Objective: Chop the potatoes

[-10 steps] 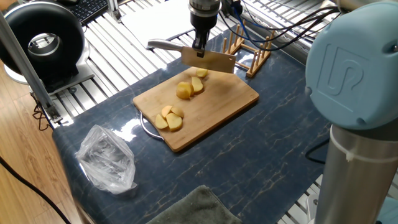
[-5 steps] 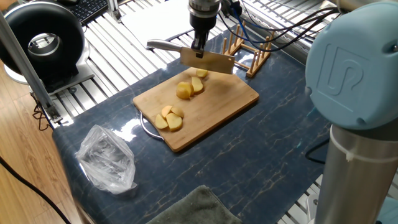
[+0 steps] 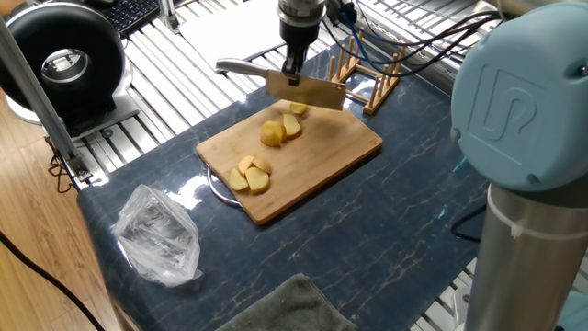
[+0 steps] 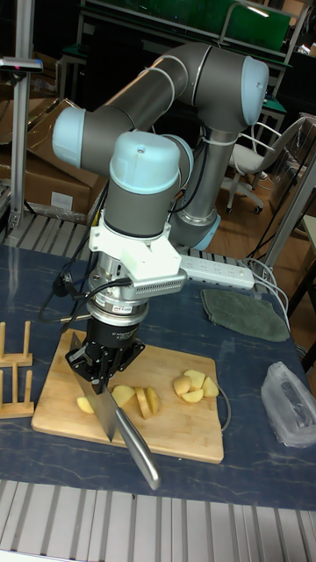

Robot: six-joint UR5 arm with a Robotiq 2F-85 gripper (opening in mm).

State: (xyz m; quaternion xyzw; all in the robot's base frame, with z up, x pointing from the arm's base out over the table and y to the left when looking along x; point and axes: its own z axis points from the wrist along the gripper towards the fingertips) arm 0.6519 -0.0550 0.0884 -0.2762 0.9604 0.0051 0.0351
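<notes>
My main worry from here is the broad steel cleaver with the grey handle [image 3: 299, 87]: it is gripped by the top of the blade, and I judge that a hard downward chop could twist it in the jaws if the cut lands off-centre on a rounded piece. The pale-yellow potato pieces [image 3: 278, 131] are rounded and loose on the rectangular bamboo cutting board [image 3: 340, 147], so I expect one could roll or skid out from under the edge and slide onto the dark blue marbled tabletop [image 3: 395, 230]. The light wooden slotted rack [image 3: 367, 78] stands just beside the board's far corner, near the blade, and a sideways swing could clip it

The black two-finger gripper [image 4: 98, 367] is clamped on the cleaver, jaws closed against the blade, holding it above the board's far edge with the handle sticking out to one side. Relative to the board, one small piece [image 3: 299, 108] lies at the far edge right under the blade, a cluster of slices sits around the board's middle, and another group [image 3: 250, 175] lies near the front corner. The crumpled clear plastic bag [image 3: 158, 234] lies well apart from the board
</notes>
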